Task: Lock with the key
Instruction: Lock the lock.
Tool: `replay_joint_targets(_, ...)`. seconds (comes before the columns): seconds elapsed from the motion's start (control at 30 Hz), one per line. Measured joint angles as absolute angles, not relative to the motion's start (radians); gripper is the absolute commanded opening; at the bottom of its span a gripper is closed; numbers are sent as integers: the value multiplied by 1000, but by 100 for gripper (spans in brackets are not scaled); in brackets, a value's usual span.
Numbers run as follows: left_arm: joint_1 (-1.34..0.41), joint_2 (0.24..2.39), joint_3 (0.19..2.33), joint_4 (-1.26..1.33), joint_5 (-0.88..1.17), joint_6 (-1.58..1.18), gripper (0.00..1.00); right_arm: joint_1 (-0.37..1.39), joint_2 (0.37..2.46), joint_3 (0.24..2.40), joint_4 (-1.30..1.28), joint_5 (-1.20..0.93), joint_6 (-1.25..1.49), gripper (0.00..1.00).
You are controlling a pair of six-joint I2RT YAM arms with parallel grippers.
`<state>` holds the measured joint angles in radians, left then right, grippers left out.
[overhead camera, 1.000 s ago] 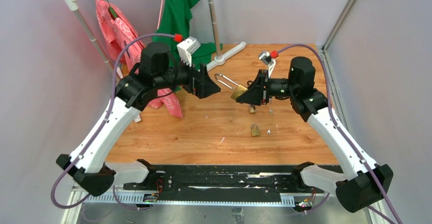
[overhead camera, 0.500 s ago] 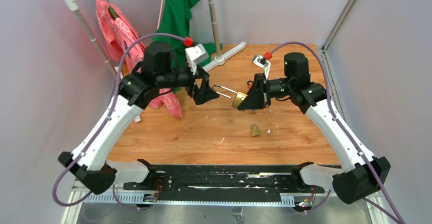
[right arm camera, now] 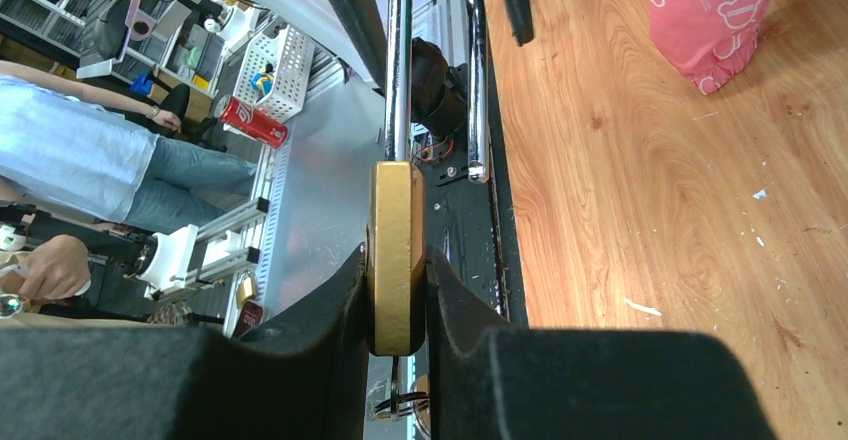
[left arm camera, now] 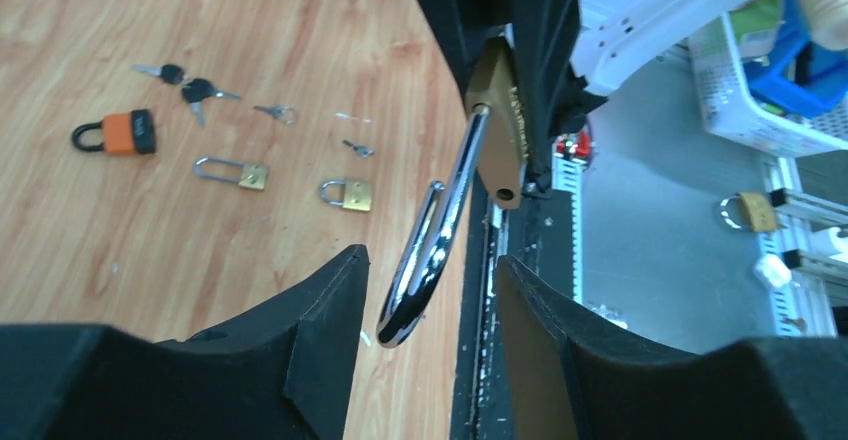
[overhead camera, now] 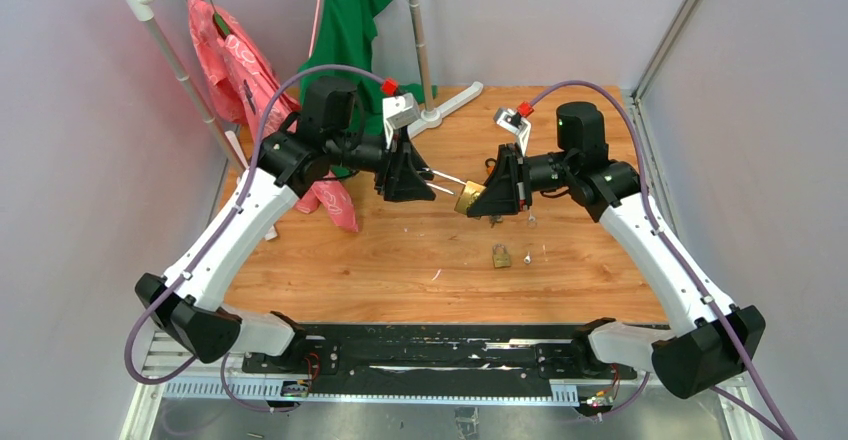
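- Right fingers (right arm camera: 397, 305) clamp the brass padlock (right arm camera: 396, 250) aloft.
- Left fingers (left arm camera: 430, 290) apart, straddling its open shackle (left arm camera: 440, 230) at 9 o'clock.
- Unlocked; closing remains.

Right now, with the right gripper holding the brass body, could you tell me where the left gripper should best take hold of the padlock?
On the shackle, at its curved end. The right gripper clamps the padlock body, so the long open shackle sticks out toward the left gripper, whose fingers already stand either side of the bend. Probably close straight on, across the loop.

Padlock (right arm camera: 396, 250) shackle top in view; keyhole hidden.
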<state>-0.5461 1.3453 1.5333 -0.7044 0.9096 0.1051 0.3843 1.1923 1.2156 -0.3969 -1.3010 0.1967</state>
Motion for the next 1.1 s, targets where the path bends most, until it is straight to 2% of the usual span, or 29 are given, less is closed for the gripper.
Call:
replay_joint_targets(0.07, -539, 1349, 1533, -688, 958, 88, 53, 384, 1192, 1216, -397, -1301, 196, 0)
replay_joint_targets(0.13, -538, 1353, 1533, -659, 996, 58, 46, 384, 1192, 1216, -397, -1301, 196, 0)
replay_joint_targets(0.2, -538, 1357, 1532, -629, 1026, 22, 26, 384, 1192, 1216, -397, -1301, 194, 0)
replay_joint_targets(0.23, -538, 1359, 1532, -619, 1037, 4, 7, 384, 1192, 1216, -397, -1301, 194, 0)
replay_joint_targets(0.27, -538, 1364, 1532, -599, 1057, -12, 0, 384, 1192, 1216, -397, -1303, 192, 0)
replay_joint_targets(0.5, -525, 1396, 1532, -573, 1092, -113, 0, 384, 1193, 1214, -392, -1287, 201, 2)
replay_joint_targets(0.6, -520, 1367, 1505, -537, 1058, -164, 0, 382, 1186, 1177, -281, -1278, 277, 24)
replay_joint_targets(0.63, -520, 1357, 1497, -527, 1045, -177, 0, 382, 1180, 1154, -219, -1274, 315, 37)
replay_joint_targets(0.7, -520, 1333, 1477, -506, 1018, -213, 0, 382, 1156, 1094, -78, -1248, 407, 41)
replay_joint_targets(0.8, -520, 1317, 1448, -454, 992, -263, 0, 382, 1122, 1005, 149, -1181, 551, 55)
replay_joint_targets(0.93, -506, 1316, 1425, -384, 982, -327, 0, 382, 1116, 939, 379, -1122, 715, 57)
replay_joint_targets(1.1, -489, 1316, 1418, -287, 992, -402, 0, 382, 1116, 898, 585, -1059, 849, 54)
